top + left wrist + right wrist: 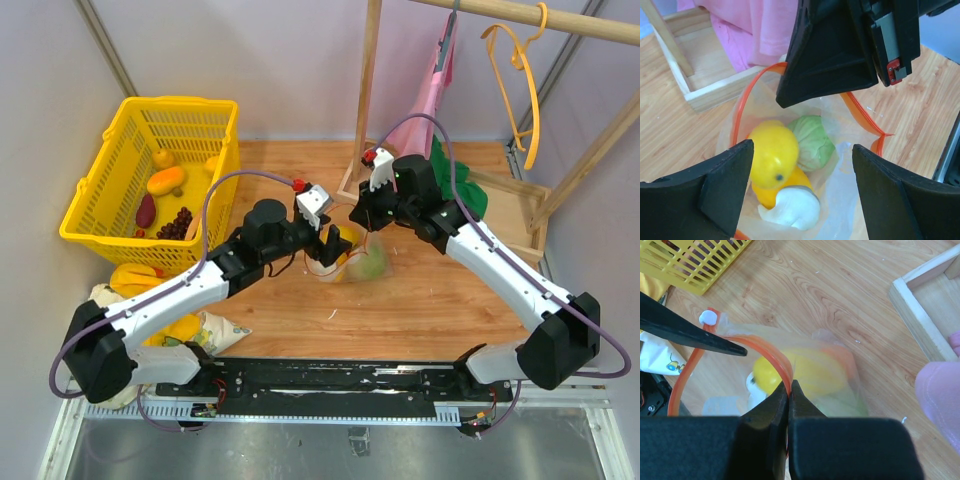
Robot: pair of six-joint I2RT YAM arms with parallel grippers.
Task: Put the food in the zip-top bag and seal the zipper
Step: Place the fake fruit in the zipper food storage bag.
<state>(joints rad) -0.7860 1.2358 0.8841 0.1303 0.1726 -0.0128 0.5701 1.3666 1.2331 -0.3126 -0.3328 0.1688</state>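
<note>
- Four food pieces lie inside the zip-top bag: yellow fruit, green vegetable, orange piece, white piece.
- The bag sits mid-table, mouth gaping upward, zipper unsealed.
- Jaws of the right gripper are pinched tight on the zipper strip at the rim.
- Fingers of the left gripper are spread wide above the mouth, gripping nothing.
- More toy produce is in the yellow basket, far left, well apart from the bag.
</note>
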